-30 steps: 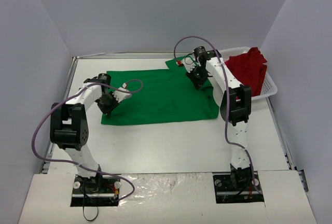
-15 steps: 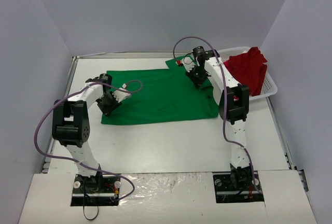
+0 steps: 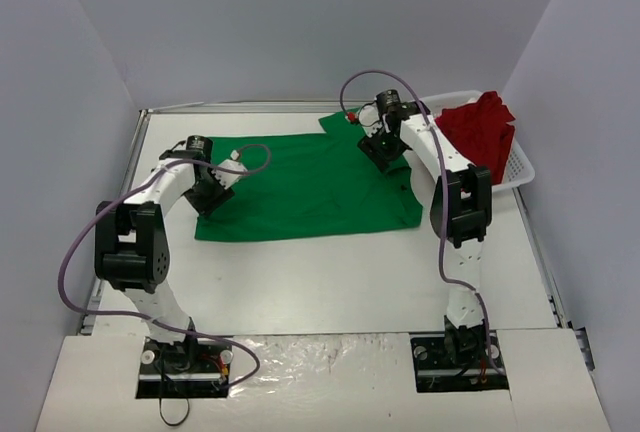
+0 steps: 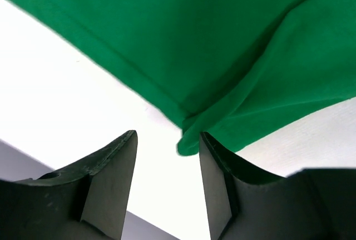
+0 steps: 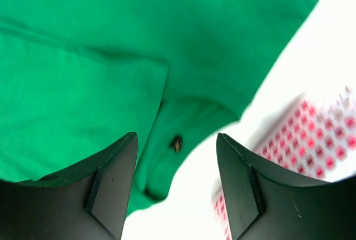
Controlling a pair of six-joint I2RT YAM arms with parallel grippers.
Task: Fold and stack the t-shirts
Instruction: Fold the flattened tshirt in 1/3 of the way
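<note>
Both pairs of jaws, pinched together a second ago, have parted: at the table's 9 o'clock the left gripper [image 4: 166,140] stands spread over a loose corner of the green t-shirt [image 3: 310,187], which lies flat mid-table. The right gripper [image 5: 177,140], also spread, hovers over the shirt's 1 o'clock edge. The red t-shirt [image 3: 482,132] is heaped in the white basket [image 3: 520,167] at 2 o'clock.

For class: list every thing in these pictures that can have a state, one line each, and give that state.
green t-shirt: spread flat on the table, one edge doubled over, not yet a folded bundle.
red t-shirt: crumpled, heaped in the basket.
basket: upright at the table's far right, holding the red shirt.
left pincer: open over the green shirt's corner, holding nothing.
right pincer: open over the green shirt, holding nothing.
</note>
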